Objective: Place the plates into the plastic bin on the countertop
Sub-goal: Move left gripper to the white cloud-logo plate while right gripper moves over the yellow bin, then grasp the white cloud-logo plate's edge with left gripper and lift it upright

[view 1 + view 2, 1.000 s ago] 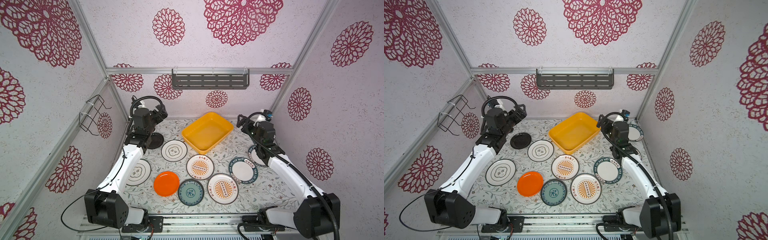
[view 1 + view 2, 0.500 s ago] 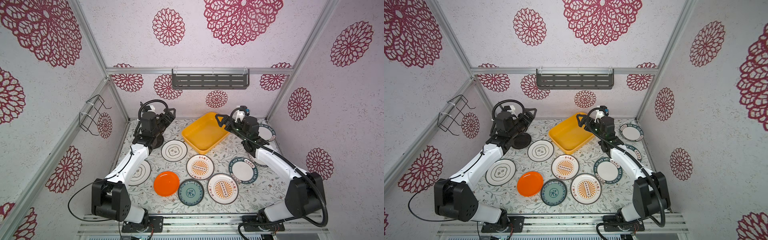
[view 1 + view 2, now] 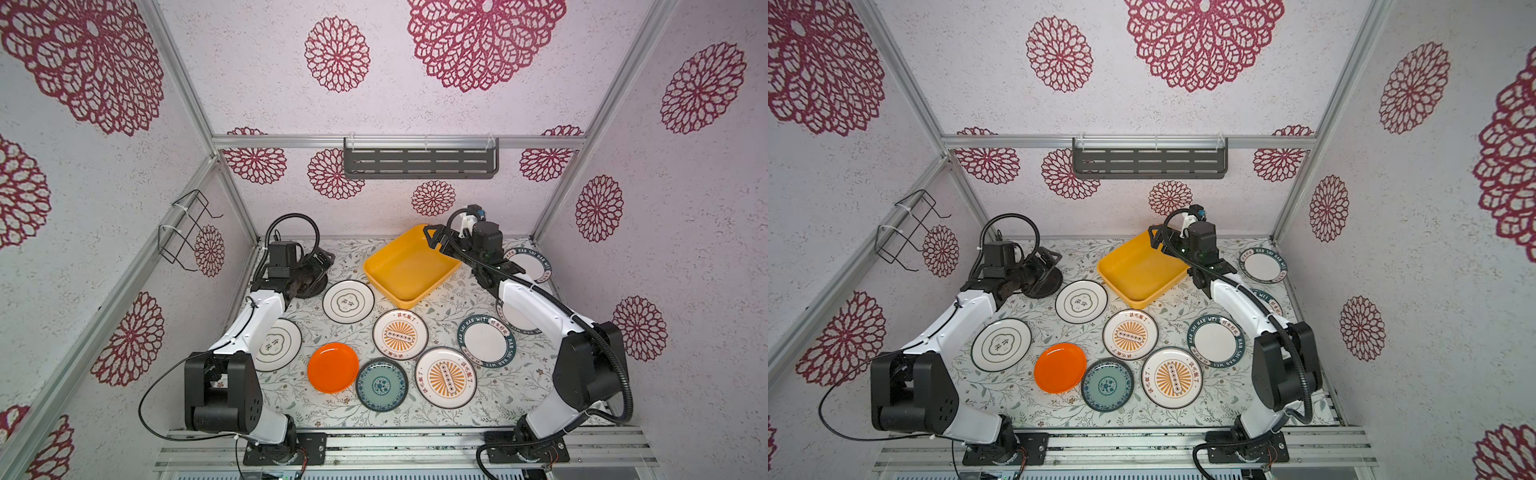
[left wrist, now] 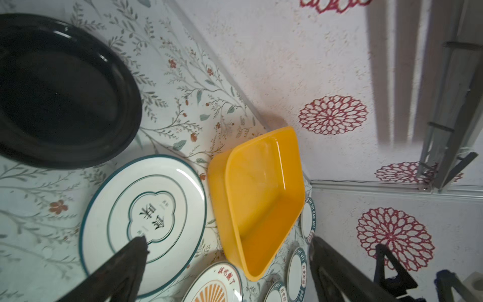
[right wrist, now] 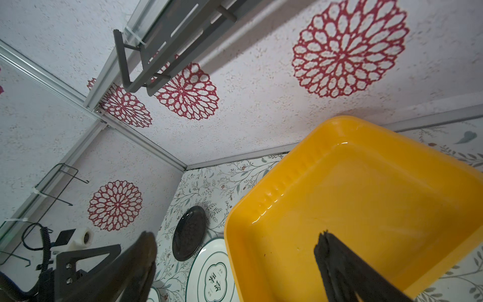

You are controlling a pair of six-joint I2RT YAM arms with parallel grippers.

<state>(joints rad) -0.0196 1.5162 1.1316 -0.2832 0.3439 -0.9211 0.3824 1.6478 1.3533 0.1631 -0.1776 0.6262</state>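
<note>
plates (image 3: pixel 400 334) all lie flat on the worktop (image 3: pixel 451 297), none in the plastic bin (image 3: pixel 411 266). the black plate (image 4: pixel 60 91) sits just under the left end effector (image 3: pixel 322 262), the bin's rim under the right end effector (image 3: pixel 436 241); both are spread wide and empty. clipping that rim would likely shove the bin.

The bin (image 3: pixel 411 268) lay at the back middle of the countertop (image 3: pixel 291 390). Before it and on both its sides lay plates (image 3: pixel 400 334), flat on the countertop. A shelf (image 3: pixel 419 163) hung on the wall (image 3: pixel 374 216) behind.
</note>
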